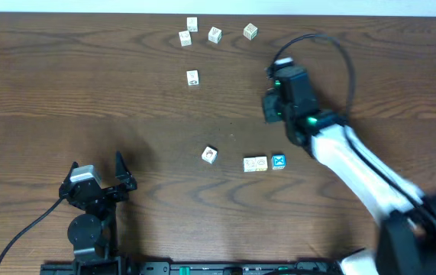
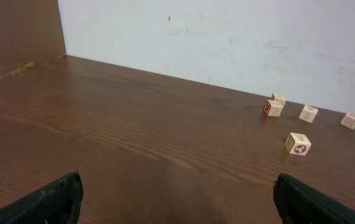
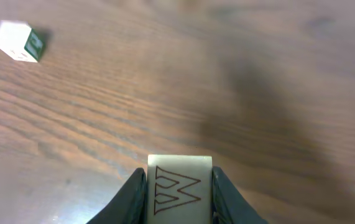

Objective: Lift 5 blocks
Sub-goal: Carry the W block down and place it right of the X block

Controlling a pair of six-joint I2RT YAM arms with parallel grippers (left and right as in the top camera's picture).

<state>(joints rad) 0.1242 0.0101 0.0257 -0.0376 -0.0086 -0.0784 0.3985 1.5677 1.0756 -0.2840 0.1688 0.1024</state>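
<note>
My right gripper (image 3: pixel 180 194) is closed on a cream block (image 3: pixel 180 177), with one finger on each side of it. The face I can see has a red-brown zigzag drawn on it, like the letter W. From above, this gripper (image 1: pixel 268 107) is over the right middle of the brown table (image 1: pixel 88 92), and the block is hidden under it there.

Nothing is close to the held block and nothing is in its way. A white cube (image 3: pixel 20 41) with a green mark on one side lies well apart from it, at the top left of the right wrist view.

Closer to me there is a short row. A blue block (image 1: pixel 279 161) with a white X sits just beside two pale blocks (image 1: pixel 256 163) that touch each other. A block with a reddish picture (image 1: pixel 209 155) lies a little apart, to their left. The marks on the pale ones are too small to read.

At the far edge there is a loose bunch of whitish cubes (image 1: pixel 214 34). A lone cube (image 1: pixel 192 77) sits nearer the middle. From the left wrist, one cube in the bunch shows a red side.

My left gripper (image 1: pixel 97 162) is at the near left, well apart from every block. Its fingers (image 2: pixel 46 202) are spread wide and hold nothing
</note>
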